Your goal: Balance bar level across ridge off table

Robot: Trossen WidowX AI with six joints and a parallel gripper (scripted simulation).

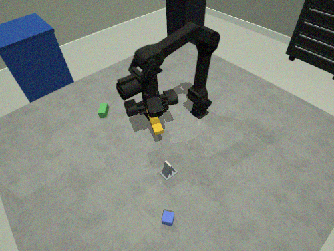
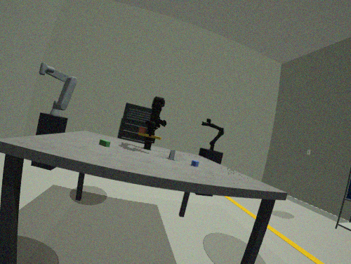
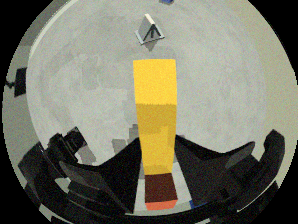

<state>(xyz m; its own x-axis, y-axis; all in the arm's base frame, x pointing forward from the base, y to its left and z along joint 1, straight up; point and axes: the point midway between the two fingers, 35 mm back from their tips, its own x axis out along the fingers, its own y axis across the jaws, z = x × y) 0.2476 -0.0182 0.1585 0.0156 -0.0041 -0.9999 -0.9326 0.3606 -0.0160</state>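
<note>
The yellow bar (image 1: 157, 127) (image 2: 156, 137) (image 3: 156, 82) is in my gripper (image 1: 150, 113) (image 2: 151, 135) (image 3: 157, 140), which is shut on it and holds it above the table. An orange-red block (image 2: 142, 130) (image 3: 161, 204) sits at the bar's end nearer the arm and is hidden in the top view. The bar's other end points toward the ridge. The ridge (image 1: 165, 169) (image 2: 172, 154) (image 3: 146, 28) is a small grey wedge with a pale top edge on a thin base, upright on the table, apart from the bar. Nothing rests on it.
A blue block (image 1: 168, 217) (image 2: 195, 163) lies beyond the ridge, away from the arm. A green block (image 1: 103, 110) (image 2: 104, 142) lies to the left of the gripper in the top view. The table's front edge (image 2: 140, 177) shows in the exterior view.
</note>
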